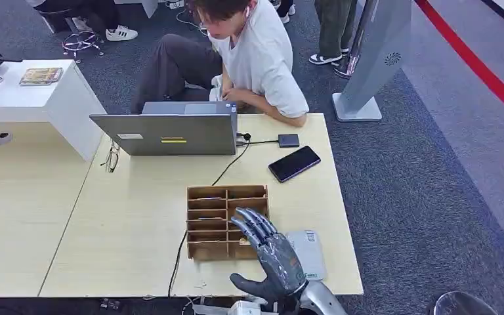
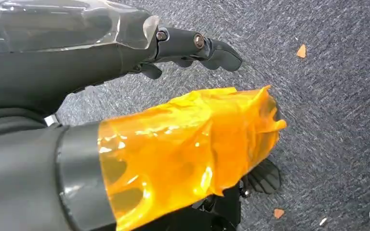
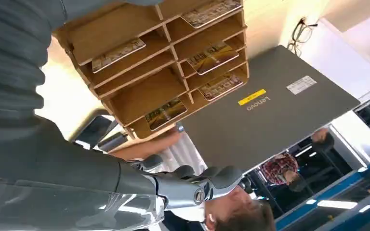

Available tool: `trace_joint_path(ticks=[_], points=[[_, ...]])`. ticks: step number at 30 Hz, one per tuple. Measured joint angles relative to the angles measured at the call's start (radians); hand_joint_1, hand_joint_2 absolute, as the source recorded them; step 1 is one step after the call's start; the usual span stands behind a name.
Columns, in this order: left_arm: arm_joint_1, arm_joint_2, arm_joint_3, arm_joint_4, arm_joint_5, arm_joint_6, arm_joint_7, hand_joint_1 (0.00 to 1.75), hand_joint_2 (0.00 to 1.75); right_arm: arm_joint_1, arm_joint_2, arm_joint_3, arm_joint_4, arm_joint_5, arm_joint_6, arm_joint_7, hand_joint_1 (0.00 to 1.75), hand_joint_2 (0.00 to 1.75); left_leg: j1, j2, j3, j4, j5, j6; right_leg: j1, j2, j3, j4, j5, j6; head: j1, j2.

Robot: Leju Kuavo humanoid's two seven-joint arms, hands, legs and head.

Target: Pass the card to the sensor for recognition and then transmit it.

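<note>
A wooden rack (image 1: pixel 218 222) with several slots stands near the table's front edge. In the right wrist view the rack (image 3: pixel 125 57) holds cards lying flat, one card (image 3: pixel 164 113) in a far slot. My right hand (image 1: pixel 270 257) hovers over the rack's near right corner, fingers spread, holding nothing; its fingers (image 3: pixel 207 183) stretch out toward the rack with nothing in them. A flat grey sensor pad (image 1: pixel 308 252) lies on the table just right of the rack. My left hand (image 2: pixel 183 45) hangs over the carpet, fingers apart from its orange-wrapped thumb (image 2: pixel 188 144), empty.
A person sits behind the table at an open grey laptop (image 1: pixel 170 133). A black phone (image 1: pixel 294 163) and a small dark box (image 1: pixel 289 140) lie beyond the rack. A cable (image 1: pixel 233 163) runs past the rack. Glasses (image 1: pixel 111 157) lie left. A white counter (image 1: pixel 33 98) stands at far left.
</note>
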Motion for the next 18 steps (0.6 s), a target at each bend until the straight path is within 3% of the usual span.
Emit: trace_joint_path(ticks=[6, 12, 18], points=[[0.000, 0.000, 0.000, 0.000, 0.000, 0.000, 0.000, 0.00, 0.00, -0.006, 0.000, 0.006, 0.018, 0.014, -0.003, 0.007, 0.00, 1.75, 0.000, 0.000, 0.000, 0.000, 0.000, 0.000, 0.000, 0.000, 0.000, 0.000, 0.000, 0.000, 0.000, 0.000], [-0.001, 0.000, -0.008, 0.000, 0.000, 0.006, 0.011, 0.00, 0.00, -0.022, -0.002, 0.022, 0.045, 0.220, -0.032, 0.141, 0.00, 1.75, 0.000, 0.000, 0.000, 0.000, 0.000, 0.000, 0.000, 0.000, 0.000, 0.000, 0.000, 0.000, 0.000, 0.000], [-0.001, 0.000, -0.025, 0.000, 0.000, 0.006, 0.021, 0.00, 0.00, -0.037, -0.003, 0.029, 0.091, 0.305, -0.027, 0.218, 0.00, 1.75, 0.000, 0.000, 0.000, 0.000, 0.000, 0.000, 0.000, 0.000, 0.000, 0.000, 0.000, 0.000, 0.000, 0.000]])
